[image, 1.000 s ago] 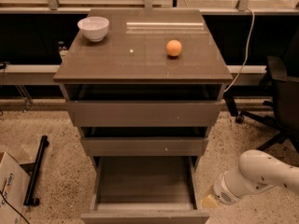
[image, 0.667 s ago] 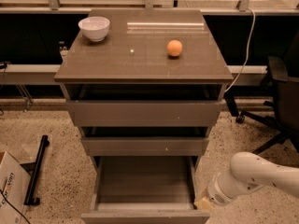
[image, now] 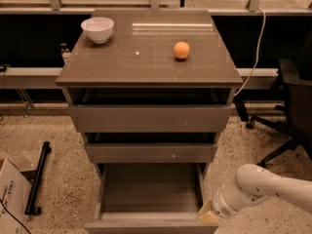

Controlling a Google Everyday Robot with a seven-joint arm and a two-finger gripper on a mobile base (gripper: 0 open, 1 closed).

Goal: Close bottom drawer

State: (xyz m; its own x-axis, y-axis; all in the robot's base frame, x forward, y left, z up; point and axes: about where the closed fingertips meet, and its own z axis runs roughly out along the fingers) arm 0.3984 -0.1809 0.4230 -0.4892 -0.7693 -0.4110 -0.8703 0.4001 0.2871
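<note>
The bottom drawer (image: pixel 151 195) is seen pulled far out toward the near edge of the view, low in the cabinet, with its box open and bare inside. Its front panel is cut by the bottom of the frame. Over the last second it is not found to have shifted; it is as far out as before.

What has changed is the gripper (image: pixel 208 214). It has been brought leftward and a little lower, and is now placed at the near right corner of the drawer, touching or just beside the front panel. Whether the gripper is open or closed cannot be told from what is seen of its tip at the end of the white wrist of the arm (image: pixel 265 185).

From this, the approach is judged nearly done and the push itself not yet begun. A push toward the far side is called for; applied at one corner, it may skew the drawer in its runners.

Above, the middle drawer (image: pixel 151 152) and top drawer (image: pixel 151 118) are also left partly out. On the worktop (image: pixel 146 67) a white bowl (image: pixel 98 29) and an orange (image: pixel 181 49) are set well apart.
</note>
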